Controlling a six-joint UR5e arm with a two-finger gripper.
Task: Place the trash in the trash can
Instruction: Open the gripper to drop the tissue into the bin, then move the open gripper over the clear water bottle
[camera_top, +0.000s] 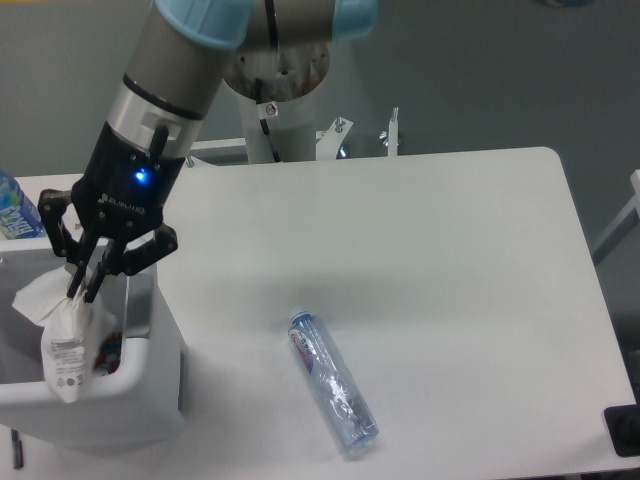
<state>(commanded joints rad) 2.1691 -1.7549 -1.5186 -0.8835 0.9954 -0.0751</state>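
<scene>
Far left edge: upright plastic bottle with blue label (14, 208), partly cut off, on the white table (450, 260) behind the large white rectangular plastic trash can (150, 400). Black two-finger gripper (82, 288) hangs over the can's opening, fingers pinched together on the top of the crumpled white plastic wrapper with faint print (60, 335); wrapper dangles inside the rim, in front of colourful contents low in the can. Pale grey handle (140, 305) just right of the wrapper. Mid-table, well apart from the can: clear crushed plastic bottle with white label (333, 383), lying diagonally, nothing around it.
</scene>
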